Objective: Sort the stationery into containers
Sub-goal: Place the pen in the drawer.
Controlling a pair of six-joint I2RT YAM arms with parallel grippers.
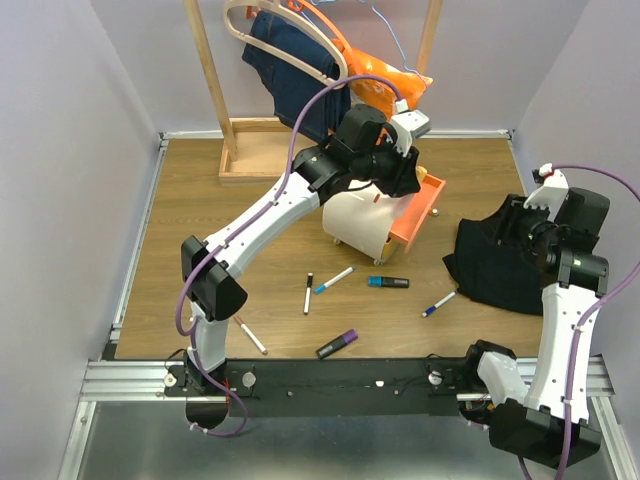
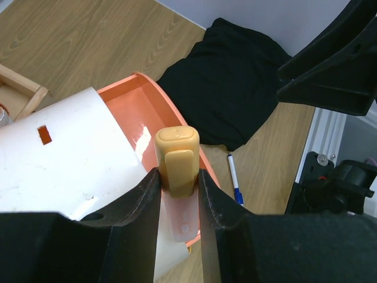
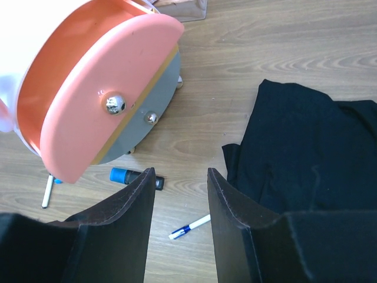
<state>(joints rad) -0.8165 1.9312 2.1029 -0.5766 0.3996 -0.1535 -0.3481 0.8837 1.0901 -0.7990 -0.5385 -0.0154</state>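
Marker with rounded mustard cap clamped in left tool over glossy orange drawer; right tool apart.

The left gripper, arm stretched far forward, pinches an orange marker; the right gripper hangs, jaws parted.

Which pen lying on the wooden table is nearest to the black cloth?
The slim white pen with the dark-blue cap, almost touching the black cloth at its edge; the others lie farther left.
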